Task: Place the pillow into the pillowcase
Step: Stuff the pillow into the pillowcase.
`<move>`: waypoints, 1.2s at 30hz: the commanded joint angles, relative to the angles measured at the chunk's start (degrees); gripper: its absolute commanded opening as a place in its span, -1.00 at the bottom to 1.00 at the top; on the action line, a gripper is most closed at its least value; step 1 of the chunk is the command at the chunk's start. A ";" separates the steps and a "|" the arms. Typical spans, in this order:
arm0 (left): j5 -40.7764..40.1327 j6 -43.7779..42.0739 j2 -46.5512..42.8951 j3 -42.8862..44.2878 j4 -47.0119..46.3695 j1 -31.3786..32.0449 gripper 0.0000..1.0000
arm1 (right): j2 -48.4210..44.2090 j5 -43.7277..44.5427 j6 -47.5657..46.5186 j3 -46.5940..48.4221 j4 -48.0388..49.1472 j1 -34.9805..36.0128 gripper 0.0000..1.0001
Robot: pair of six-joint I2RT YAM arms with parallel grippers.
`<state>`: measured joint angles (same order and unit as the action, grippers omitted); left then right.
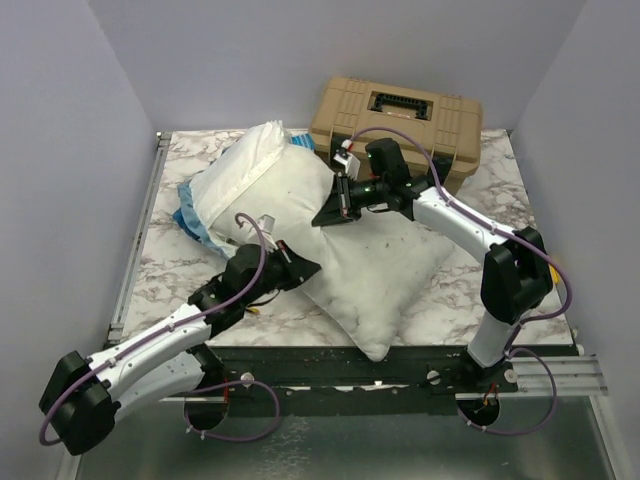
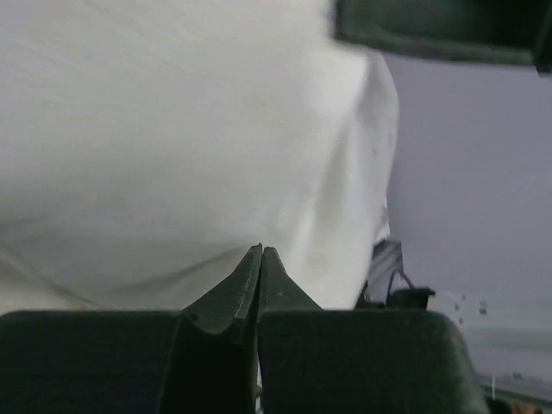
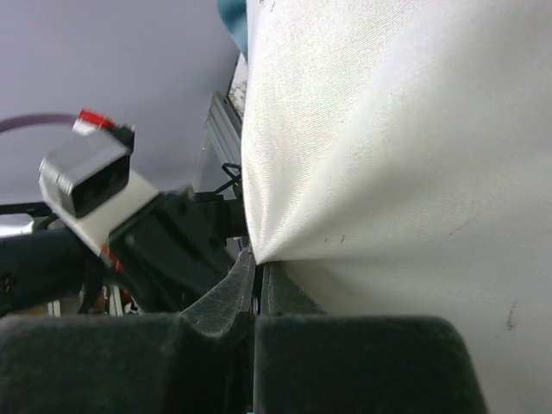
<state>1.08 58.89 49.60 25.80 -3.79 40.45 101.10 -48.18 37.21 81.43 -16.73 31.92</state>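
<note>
On the marble table [image 1: 470, 290], the white pillow [image 1: 372, 268] lay diagonally, its far-left end tucked inside the pillowcase [image 1: 232, 172], which had a blue frill along its left side. From overhead, the left gripper [image 1: 312, 266] sat at the pillow's near edge and the right gripper [image 1: 322, 218] near its middle. Only the wrist views showed each pair of jaws pressed together, the right pair pinching a peak of white pillow fabric. A tan toolbox [image 1: 400, 118] stood behind.

The pillow [image 2: 172, 129] looks blurred from the left wrist.
</note>
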 commanded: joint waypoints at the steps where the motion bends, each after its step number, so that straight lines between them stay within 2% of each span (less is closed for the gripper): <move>1: -0.60 -3.54 3.42 6.51 -0.02 7.37 -1.00 | -1.63 -3.91 2.49 -0.28 4.50 0.42 -1.00; 3: -0.56 -7.96 5.49 10.99 4.36 7.97 -1.00 | -2.26 -1.54 0.48 -0.79 1.79 0.42 -0.98; 5: -3.17 -12.95 7.38 16.49 12.24 7.98 -1.00 | -3.08 3.05 -4.33 0.57 -4.40 0.42 -0.80; 6: -5.42 -15.02 8.01 18.76 15.97 7.98 -0.88 | -3.68 5.31 -6.49 1.22 -6.63 0.42 -0.71; 7: -7.86 -16.54 8.46 21.03 19.02 8.04 -0.67 | -4.32 7.26 -8.28 1.72 -8.35 0.38 -0.57; 11: -16.28 -18.19 9.44 26.89 28.03 7.50 0.24 | -6.37 15.92 -14.10 4.68 -15.15 -0.24 0.27; 13: -18.44 -16.84 9.79 29.04 32.12 6.28 0.48 | -6.67 17.92 -15.74 5.75 -17.73 -1.83 0.53; 16: -19.36 -14.14 9.54 30.40 36.58 2.66 0.68 | -7.10 19.77 -15.87 5.33 -19.60 -6.56 0.74; 22: -15.77 -14.62 7.67 31.64 38.15 -9.14 0.87 | -3.93 21.09 -17.74 2.06 -19.92 -13.55 0.84; 25: -13.26 -18.50 10.50 35.91 38.99 -13.81 0.89 | 1.31 13.98 -20.24 1.42 -21.26 -13.47 0.81; 28: -9.95 -22.09 15.21 41.88 40.31 -18.18 0.89 | 3.29 8.08 -20.55 -0.74 -21.04 -9.25 0.76; 32: -6.13 -23.97 21.52 47.18 40.31 -22.40 0.83 | 1.48 2.71 -18.05 -5.18 -19.09 -1.21 0.76; 36: -1.25 -22.15 26.10 44.18 36.44 -23.52 0.70 | -2.10 -3.91 -14.07 -9.28 -13.46 3.28 0.76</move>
<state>-7.31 37.39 71.83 72.53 34.15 17.89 102.61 -40.53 19.51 75.33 -32.53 30.70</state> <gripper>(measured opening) 0.883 0.879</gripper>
